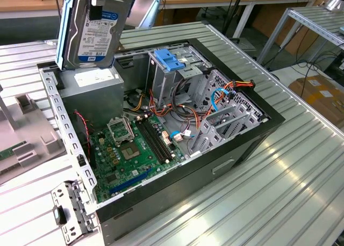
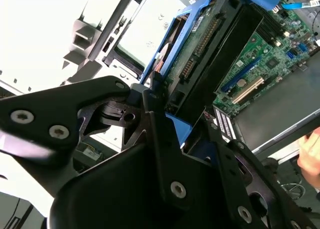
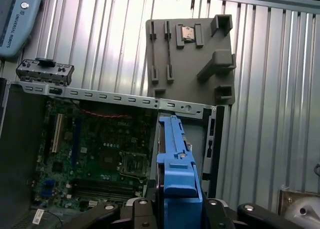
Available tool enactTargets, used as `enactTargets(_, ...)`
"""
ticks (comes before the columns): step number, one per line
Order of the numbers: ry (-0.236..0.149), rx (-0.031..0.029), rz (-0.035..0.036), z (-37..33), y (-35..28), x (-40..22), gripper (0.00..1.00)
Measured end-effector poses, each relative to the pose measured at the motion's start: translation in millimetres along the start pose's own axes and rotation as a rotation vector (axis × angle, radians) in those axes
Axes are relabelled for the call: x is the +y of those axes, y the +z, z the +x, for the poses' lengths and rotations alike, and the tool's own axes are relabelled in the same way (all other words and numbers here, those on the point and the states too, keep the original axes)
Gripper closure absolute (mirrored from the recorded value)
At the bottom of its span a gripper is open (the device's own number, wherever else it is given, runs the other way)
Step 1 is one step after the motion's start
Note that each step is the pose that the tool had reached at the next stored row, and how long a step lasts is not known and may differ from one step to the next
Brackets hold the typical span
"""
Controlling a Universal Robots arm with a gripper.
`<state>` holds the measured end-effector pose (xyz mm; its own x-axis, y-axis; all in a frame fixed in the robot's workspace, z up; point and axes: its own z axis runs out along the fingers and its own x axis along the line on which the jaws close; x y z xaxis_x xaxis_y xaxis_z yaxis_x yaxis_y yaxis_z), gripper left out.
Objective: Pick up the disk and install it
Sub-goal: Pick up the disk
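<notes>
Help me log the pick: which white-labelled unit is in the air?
The disk, upright in the pincer, blue rails on its sides; the grey power-supply box sits inside the case.

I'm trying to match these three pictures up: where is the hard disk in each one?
Exterior view: the disk hangs upright over the open computer case, toward the exterior view's left.
Second wrist view: the disk, connector side showing, clamped in the tool.
First wrist view: the disk edge-on, blue rail facing us.
Shared landmark: the green motherboard.

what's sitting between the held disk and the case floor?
The grey power supply. In the exterior view the disk hangs upright just over its top.
</notes>
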<state>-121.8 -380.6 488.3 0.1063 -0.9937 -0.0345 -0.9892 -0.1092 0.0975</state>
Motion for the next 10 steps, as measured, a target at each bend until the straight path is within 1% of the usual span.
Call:
enactTargets(3,0.051,-0.0052,0.0019,3.5,0.9,0.0,0.63)
enactTargets(5,0.053,-0.0053,0.0018,7.0,0.8,-1.3,0.63)
enactTargets(7,0.053,-0.0053,0.0016,12.5,0.6,-4.3,0.63)
enactTargets(10,0.053,-0.0052,0.0011,18.9,0.1,-7.8,0.63)
